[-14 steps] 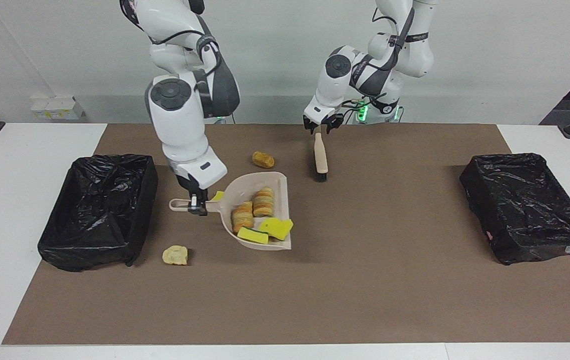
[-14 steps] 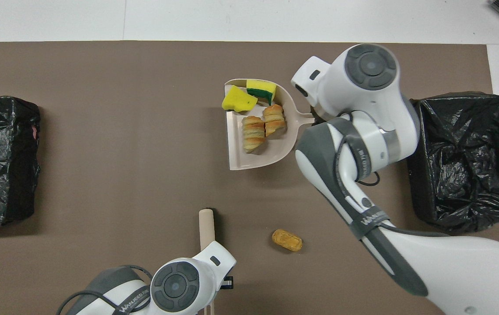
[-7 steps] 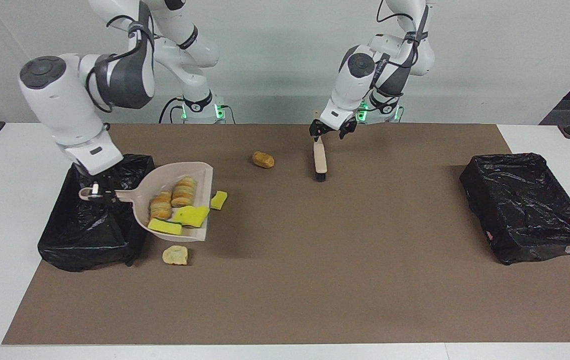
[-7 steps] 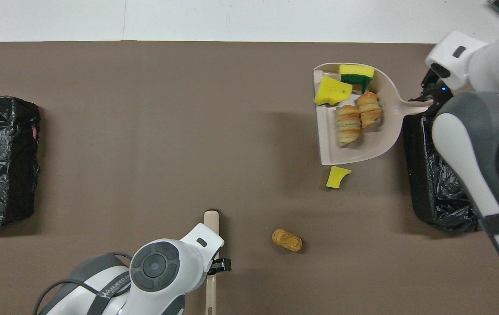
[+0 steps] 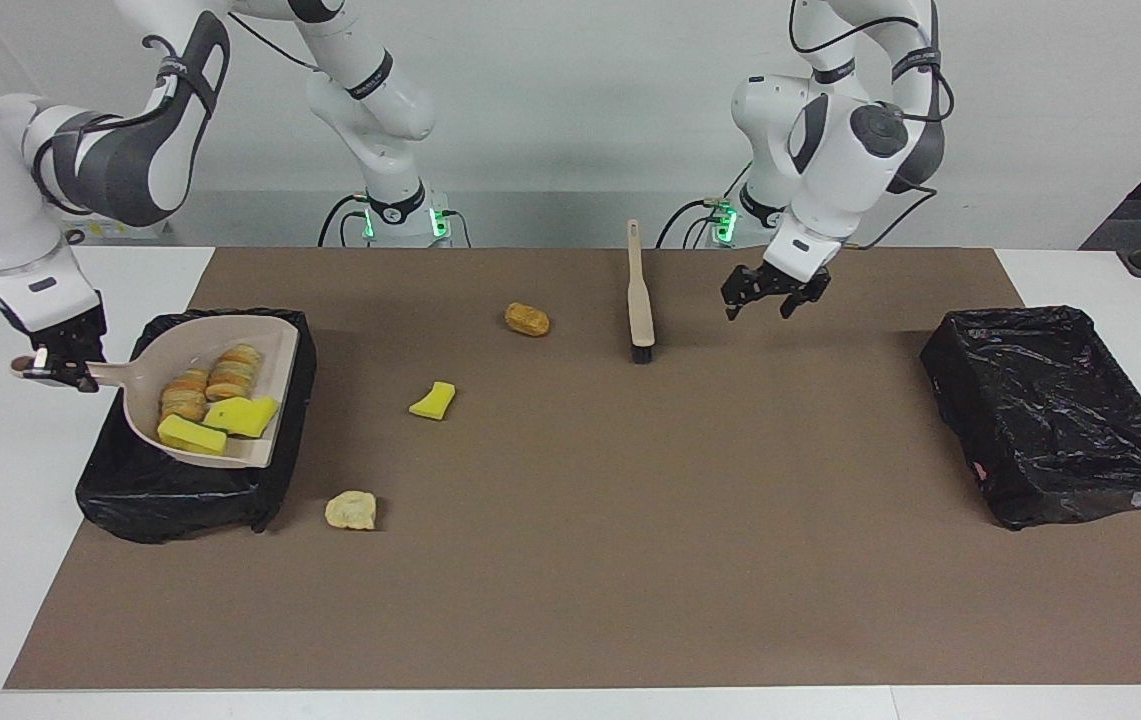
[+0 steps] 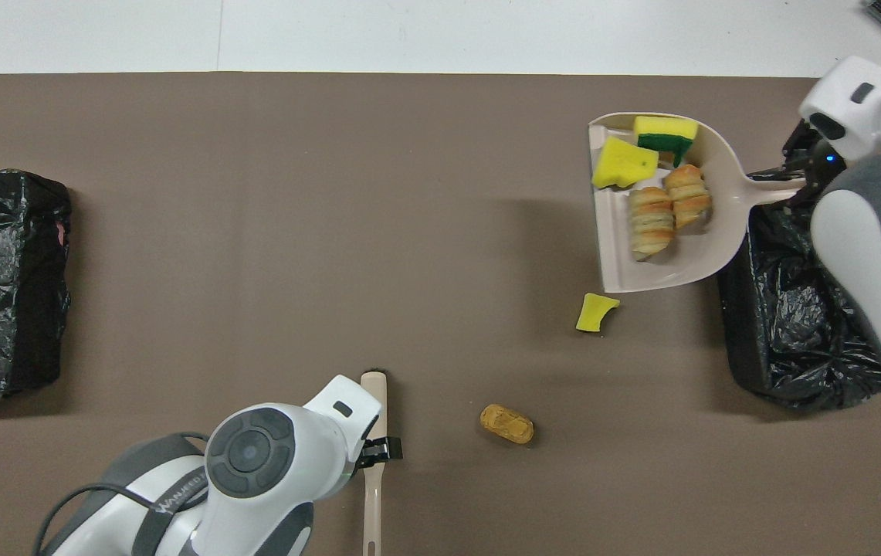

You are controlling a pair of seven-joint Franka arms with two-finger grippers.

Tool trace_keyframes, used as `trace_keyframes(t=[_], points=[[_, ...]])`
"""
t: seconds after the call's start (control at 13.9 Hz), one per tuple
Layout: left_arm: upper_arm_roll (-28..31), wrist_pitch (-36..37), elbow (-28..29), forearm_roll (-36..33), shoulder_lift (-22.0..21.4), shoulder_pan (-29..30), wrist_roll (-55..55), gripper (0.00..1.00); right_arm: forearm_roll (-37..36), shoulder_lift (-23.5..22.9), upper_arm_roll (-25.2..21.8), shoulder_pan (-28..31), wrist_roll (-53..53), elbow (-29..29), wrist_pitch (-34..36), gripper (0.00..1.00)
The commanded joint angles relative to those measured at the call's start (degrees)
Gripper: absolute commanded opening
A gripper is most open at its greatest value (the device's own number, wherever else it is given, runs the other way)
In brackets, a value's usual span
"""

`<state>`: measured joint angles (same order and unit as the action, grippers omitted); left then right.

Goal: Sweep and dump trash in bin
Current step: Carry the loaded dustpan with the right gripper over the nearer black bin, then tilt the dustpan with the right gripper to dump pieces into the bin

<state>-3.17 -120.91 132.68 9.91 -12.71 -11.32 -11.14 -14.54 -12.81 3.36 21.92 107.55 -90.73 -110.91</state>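
My right gripper [image 5: 58,367] is shut on the handle of the beige dustpan [image 5: 222,324], holding it up over the black-lined bin [image 5: 180,500] at the right arm's end. In the pan [image 6: 679,266] lie two tan bread-like rolls [image 5: 210,383] and two yellow spongy pieces [image 5: 220,425] of trash. Loose on the mat are a yellow wedge [image 5: 433,400], a tan lump [image 5: 527,319] and a pale lump [image 5: 351,510]. The beige brush [image 5: 640,300] lies flat on the mat. My left gripper [image 5: 775,295] hangs open and empty beside the brush, toward the left arm's end.
A second black-lined bin [image 5: 1050,410] stands at the left arm's end of the brown mat. White table borders the mat at both ends. The brush [image 6: 373,432] lies lengthwise close to the robots, and the tan lump [image 6: 507,424] rests beside it.
My right arm carried the loaded dustpan from mid-mat to above the bin, leaving a yellow wedge on the mat. My left gripper opened, released the brush and moved off toward its own end.
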Motion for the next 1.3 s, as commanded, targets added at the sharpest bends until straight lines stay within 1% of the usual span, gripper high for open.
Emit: trace_keyframes(t=[0.0, 0.07, 0.14, 0.22, 0.29, 0.36, 0.43, 0.5, 0.58, 0.72, 0.79, 0.86, 1.08, 1.22], points=[[-0.9, 3.4, -3.2, -2.3, 0.1, 6.0, 9.8, 1.0, -5.2, 3.5, 0.6, 3.3, 1.0, -4.5, -3.3, 0.0], [-0.9, 8.4, -6.7, -4.3, 0.5, 7.6, 12.1, 1.0, -8.2, 3.5, 0.6, 3.7, 1.0, -4.5, -3.4, 0.0], [-0.8, 14.1, -11.3, -7.5, 2.3, 8.3, 13.8, 1.0, -11.8, 3.8, 0.6, 3.7, 0.8, -5.1, -4.0, 0.0], [-0.8, 18.0, -15.4, -8.9, 3.5, 8.6, 13.9, 1.0, -16.0, 4.8, 0.6, 3.2, 0.3, -7.5, -6.6, 0.0], [-0.8, 20.3, -18.4, -9.0, 4.4, 8.6, 14.0, 1.0, -19.7, 6.5, 0.7, 3.2, -0.6, -11.0, -9.2, 0.0], [-0.8, 21.9, -20.6, -9.1, 4.7, 8.6, 14.0, 1.0, -22.5, 8.3, 0.6, 3.1, -3.1, -14.8, -11.2, 0.0], [-0.8, 23.3, -22.3, -9.4, 4.9, 8.8, 14.0, 1.0, -25.5, 9.2, 0.7, 3.0, -5.8, -17.1, -12.0, 0.0], [-0.7, 23.1, -23.7, -9.6, 5.6, 9.4, 14.0, 1.0, -28.8, 9.4, 0.8, 1.9, -8.7, -17.9, -11.9, 0.0], [-0.8, 23.0, -26.4, -9.6, 7.3, 10.3, 14.0, 1.0, -32.3, 9.4, 0.7, -0.2, -11.7, -18.3, -11.3, 0.0], [-0.7, 23.5, -33.2, -9.4, 11.5, 10.4, 13.9, 1.0, -38.7, 9.8, 0.7, -2.3, -17.8, -18.5, -9.5, 0.0], [-0.6, 24.7, -36.0, -9.5, 13.0, 10.4, 13.8, 1.0, -40.7, 9.9, 0.7, -2.9, -18.8, -18.6, -8.6, 0.0], [-0.6, 26.8, -37.7, -9.2, 13.8, 10.5, 13.5, 1.0, -42.2, 10.0, 0.7, -3.6, -19.0, -18.6, -7.9, 0.0], [-0.5, 27.3, -39.7, -8.2, 13.9, 10.6, 12.4, 1.0, -48.3, 10.0, 0.7, -5.2, -21.9, -18.3, -6.6, 0.0], [-0.3, 28.2, -38.6, -8.8, 13.0, 10.7, 13.2, 1.0, -49.7, 10.0, 0.6, -6.9, -22.9, -17.9, -5.5, 0.0]])
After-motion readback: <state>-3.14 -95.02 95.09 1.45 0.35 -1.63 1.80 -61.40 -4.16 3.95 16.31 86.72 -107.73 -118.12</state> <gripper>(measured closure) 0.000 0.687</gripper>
